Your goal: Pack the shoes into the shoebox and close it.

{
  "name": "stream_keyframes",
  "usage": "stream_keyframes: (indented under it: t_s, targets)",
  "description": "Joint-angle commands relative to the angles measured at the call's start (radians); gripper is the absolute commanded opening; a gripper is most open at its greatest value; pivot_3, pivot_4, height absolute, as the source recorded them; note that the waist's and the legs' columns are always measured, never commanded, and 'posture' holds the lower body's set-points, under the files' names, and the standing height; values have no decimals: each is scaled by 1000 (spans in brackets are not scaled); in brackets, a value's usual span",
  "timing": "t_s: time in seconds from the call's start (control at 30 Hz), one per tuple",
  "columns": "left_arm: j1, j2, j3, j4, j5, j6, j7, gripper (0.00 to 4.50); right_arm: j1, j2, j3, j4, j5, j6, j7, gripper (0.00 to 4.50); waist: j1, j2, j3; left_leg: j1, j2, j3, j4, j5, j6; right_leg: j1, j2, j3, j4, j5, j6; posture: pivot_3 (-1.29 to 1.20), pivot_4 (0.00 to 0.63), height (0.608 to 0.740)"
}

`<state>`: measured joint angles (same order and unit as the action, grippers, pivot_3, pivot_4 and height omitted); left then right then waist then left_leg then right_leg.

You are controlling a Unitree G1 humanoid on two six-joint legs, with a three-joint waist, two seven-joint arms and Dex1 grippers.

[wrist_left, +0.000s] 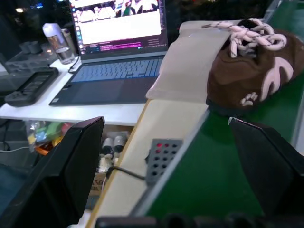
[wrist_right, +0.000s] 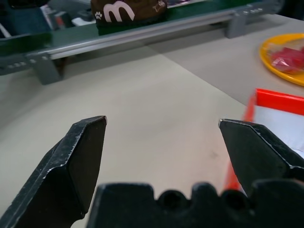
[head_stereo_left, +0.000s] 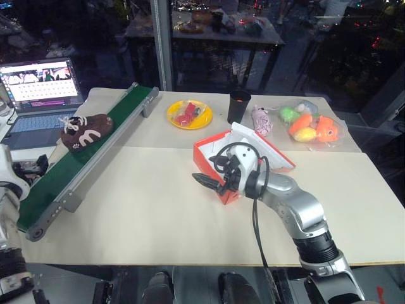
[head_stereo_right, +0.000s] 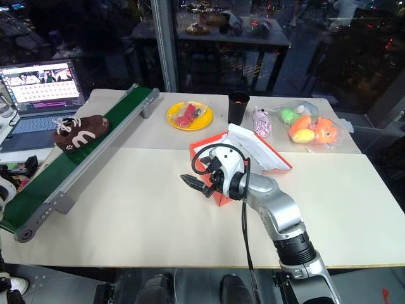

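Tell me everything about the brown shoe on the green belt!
The small dark brown fuzzy lace-up shoe has cream-white laces tied on top, a pale curved mark on its side and a tiny paw print near the sole. It sits upright on the long green conveyor belt, beside the open laptop. Nothing else touches it.

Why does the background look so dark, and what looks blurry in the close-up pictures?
Head views: it is dark behind the glass, with scattered small lights, while the table is evenly lit. Left wrist view: the near fingers are soft, the shoe sharper. Right wrist view: the yellow plate is blurred.
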<state>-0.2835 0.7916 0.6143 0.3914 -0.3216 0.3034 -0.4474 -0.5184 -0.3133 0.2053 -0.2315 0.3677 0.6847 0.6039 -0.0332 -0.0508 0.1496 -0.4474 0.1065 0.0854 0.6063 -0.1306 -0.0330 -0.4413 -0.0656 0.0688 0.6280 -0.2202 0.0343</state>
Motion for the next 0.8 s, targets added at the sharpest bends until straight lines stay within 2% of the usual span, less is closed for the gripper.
stream_keyframes:
  t_s: [0.03,0.23,0.3,0.47,0.77,0.8]
  targets:
    - [-24,50,16,52,-34,-84,-111,4500,-30,3,-6,-17,8,-12,19,4449,0,0,0,0,0,0,0,0,0,0,0,0,0,0,0,0,150,736]
    - [25,125,31,159,-35,-146,-223,4500,-21,8,0,-41,53,23,62,4449,-10,-1,0,-11,0,0,0,1,0,-11,0,0,3,0,0,0,150,736]
    - [28,150,34,211,-33,-171,-240,4500,-16,2,-2,-63,92,49,96,4449,-11,-1,0,-12,1,1,0,1,0,-14,1,0,5,3,5,0,150,736]
    - [12,204,-2,378,-9,-238,-289,4500,-25,-55,-2,-109,130,101,151,4449,-9,-1,0,-12,3,1,0,1,0,-15,4,-1,7,2,3,0,150,736]
    - [-76,181,-162,632,55,-343,-541,4500,-70,-102,-46,-175,176,190,134,4449,10,2,-2,-10,3,2,1,1,-1,-16,3,-1,13,-2,-6,0,150,736]
    - [-91,182,-175,648,62,-351,-552,4242,-74,-101,-50,-183,181,199,129,4497,15,1,-2,-10,3,2,1,1,-1,-17,3,-1,13,-2,-6,0,150,736]
